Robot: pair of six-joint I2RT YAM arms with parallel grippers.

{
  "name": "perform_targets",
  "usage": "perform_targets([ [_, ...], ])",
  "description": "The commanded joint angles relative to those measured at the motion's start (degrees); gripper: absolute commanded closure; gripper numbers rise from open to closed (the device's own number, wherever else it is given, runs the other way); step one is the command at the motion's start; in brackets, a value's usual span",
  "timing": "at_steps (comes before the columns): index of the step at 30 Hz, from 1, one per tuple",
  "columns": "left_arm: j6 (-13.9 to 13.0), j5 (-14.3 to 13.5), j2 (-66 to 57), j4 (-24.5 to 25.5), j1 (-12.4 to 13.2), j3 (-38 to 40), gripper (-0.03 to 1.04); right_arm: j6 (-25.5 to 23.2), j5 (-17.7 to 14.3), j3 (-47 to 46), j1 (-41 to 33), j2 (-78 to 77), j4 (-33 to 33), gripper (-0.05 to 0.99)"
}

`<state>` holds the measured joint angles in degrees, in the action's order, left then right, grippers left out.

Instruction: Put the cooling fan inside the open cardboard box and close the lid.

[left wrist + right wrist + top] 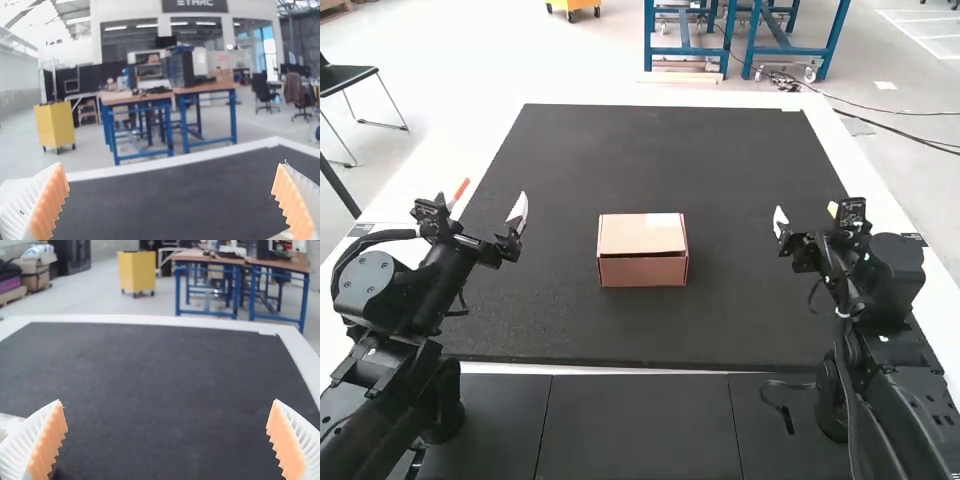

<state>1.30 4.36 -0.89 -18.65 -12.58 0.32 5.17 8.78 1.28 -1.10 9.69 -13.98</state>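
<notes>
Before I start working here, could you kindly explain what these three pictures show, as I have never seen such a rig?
The machine is two robot arms. One picture looks down from above and behind them. The other two come from a camera on each wrist, with that arm's ribbed white-and-orange fingers at the bottom edge. The left gripper and right gripper are both open and hold nothing. On the black mat between them stands one cardboard box, its lid apparently closed.

Bright, even daylight fills the high view. The black mat is matte and shows no glare. The cardboard box has a pale top and a darker face toward 6 o'clock. In the left wrist view, the ceiling lights at 11 o'clock wash out to white.
</notes>
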Motion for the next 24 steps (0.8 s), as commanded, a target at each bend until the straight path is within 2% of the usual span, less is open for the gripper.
perform_targets([
  [1, 1.07, 3.11, 0.36, 1.34, 1.24, -0.32, 0.05, 1.25, -0.51, -1.28, 0.4, -5.39, 0.44, 0.02],
  [3, 1.34, 3.37, 0.97, 3.8, 1.5, -0.4, 0.05, 1.42, -0.6, -1.28, 0.58, -9.87, 4.49, 0.02],
  [5, 1.6, 3.64, 0.97, 4.77, 1.94, -0.4, 0.05, 1.51, -0.51, -1.28, 0.4, -9.78, 5.72, 0.02],
  [9, 1.42, 4.52, 0.97, 8.9, 5.11, -0.4, 0.05, 2.48, -0.25, -1.28, -1.27, -9.61, 11.43, 0.02],
  [11, 1.42, 4.52, 0.97, 10.92, 6.78, -0.4, 0.05, 0.72, -0.25, -1.28, -1.53, -9.61, 12.31, 0.02],
  [14, 1.42, 4.6, 0.97, 13.21, 7.31, -0.32, 0.05, -3.68, -0.25, -1.19, -1.53, -9.61, 14.07, 0.02],
  [18, 0.19, 4.6, 0.97, 15.05, 7.92, -0.32, 0.05, -4.2, -0.78, -1.28, -1.62, -9.61, 14.33, 0.02],
  [20, 0.11, 4.69, 0.97, 17.6, 9.41, -0.32, 0.05, -5.34, -4.03, -1.28, -1.88, -9.61, 14.42, 0.02],
  [24, -0.25, 5.31, 0.97, 18.48, 14.86, -0.32, 0.05, -6.14, -6.4, -1.19, -2.32, -9.61, 14.42, 0.02],
])
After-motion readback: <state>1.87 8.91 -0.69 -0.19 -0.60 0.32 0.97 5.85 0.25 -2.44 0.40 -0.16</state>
